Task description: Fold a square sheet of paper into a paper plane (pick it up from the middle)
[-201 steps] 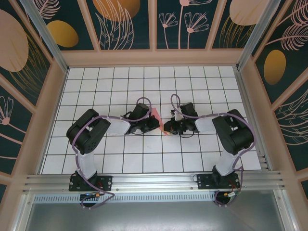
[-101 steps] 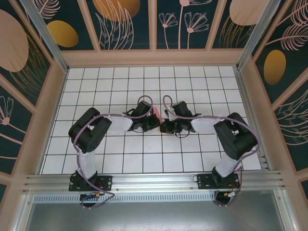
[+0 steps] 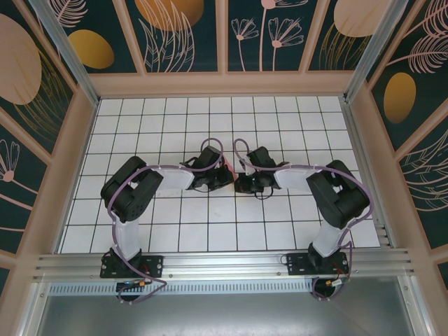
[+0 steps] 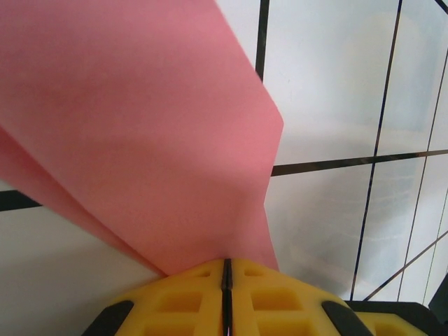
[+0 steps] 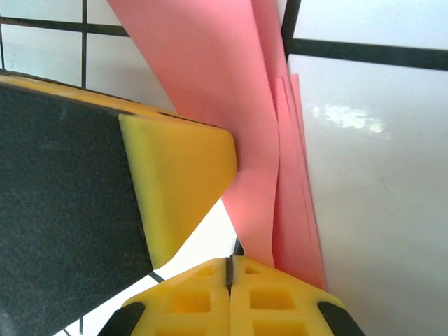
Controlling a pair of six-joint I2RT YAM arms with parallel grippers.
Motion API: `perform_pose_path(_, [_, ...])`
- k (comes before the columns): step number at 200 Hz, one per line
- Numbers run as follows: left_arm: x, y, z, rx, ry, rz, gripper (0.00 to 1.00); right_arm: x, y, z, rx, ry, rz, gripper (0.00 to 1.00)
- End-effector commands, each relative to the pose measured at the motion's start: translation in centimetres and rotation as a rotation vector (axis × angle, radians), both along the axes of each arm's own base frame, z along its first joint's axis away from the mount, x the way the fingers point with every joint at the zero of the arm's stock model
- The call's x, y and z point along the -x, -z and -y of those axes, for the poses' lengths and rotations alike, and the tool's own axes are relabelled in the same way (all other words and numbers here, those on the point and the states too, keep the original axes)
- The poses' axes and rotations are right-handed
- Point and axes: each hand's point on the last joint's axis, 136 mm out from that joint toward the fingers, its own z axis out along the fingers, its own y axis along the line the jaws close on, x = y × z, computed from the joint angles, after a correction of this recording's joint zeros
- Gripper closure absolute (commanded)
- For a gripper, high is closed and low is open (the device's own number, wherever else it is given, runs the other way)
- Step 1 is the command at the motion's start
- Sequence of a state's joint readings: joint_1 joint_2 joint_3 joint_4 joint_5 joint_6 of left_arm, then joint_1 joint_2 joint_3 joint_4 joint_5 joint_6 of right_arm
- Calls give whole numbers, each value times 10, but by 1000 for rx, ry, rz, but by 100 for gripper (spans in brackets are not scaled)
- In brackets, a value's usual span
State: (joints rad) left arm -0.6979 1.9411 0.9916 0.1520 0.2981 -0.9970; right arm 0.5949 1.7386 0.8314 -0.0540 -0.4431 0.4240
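Left gripper (image 4: 226, 264), right gripper (image 5: 229, 262), each tight on the paper plane (image 4: 140, 126)

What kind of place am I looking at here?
Likely a robot workcell: white gridded table, leaf-print wall panels around it, left arm and right arm bolted to an aluminium rail.

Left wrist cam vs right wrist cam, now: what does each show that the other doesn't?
Left wrist: the pink paper spreads as one broad flap from the left tool, a second layer beneath. Right wrist: the paper's stacked layers run edge-on from the right tool, with the left tool's yellow pad and black body beside them. Both: a tool shut on the paper, white gridded table below.
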Motion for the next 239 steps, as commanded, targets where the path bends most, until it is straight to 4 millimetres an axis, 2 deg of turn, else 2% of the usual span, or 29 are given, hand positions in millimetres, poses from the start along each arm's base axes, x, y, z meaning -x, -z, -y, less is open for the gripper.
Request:
perform_pose_path(1, [22,66,-51,-254,-66,-126,88,-2,10,13,24,23,-26,97])
perform_pose_path(24, [22,66,-51,-255,-64,-124,88,11,14,9,-48,-4,-73,97])
perform_pose_path(27, [22,66,-51,-254,-63,-123,88,7,14,15,-62,16,-80,97])
perform_pose_path(37, [22,66,-50,-254,-60,-123,88,8,10,14,-104,10,-87,97])
perform_pose_path(67, [22,66,-50,-255,-57,-120,88,-1,-32,2,-226,-17,-9,96])
perform_pose_path(82, [21,65,-50,-252,-58,-118,88,-8,-38,3,-229,-13,8,96])
perform_pose_path(142, [21,63,-48,-245,-52,-114,88,-8,-7,6,-150,-31,-51,96])
perform_pose_path(171, [20,59,-47,-239,-42,-103,88,-7,15,16,-76,-1,-79,97])
perform_pose_path(176, [12,51,-39,-219,-40,-79,87,-6,18,18,-66,4,-86,97])
perform_pose_path(207, [-2,22,-21,-141,18,30,83,3,35,29,-23,29,-126,99])
perform_pose_path(239, [-23,-18,-9,-70,58,199,76,13,43,33,-20,34,-154,99])
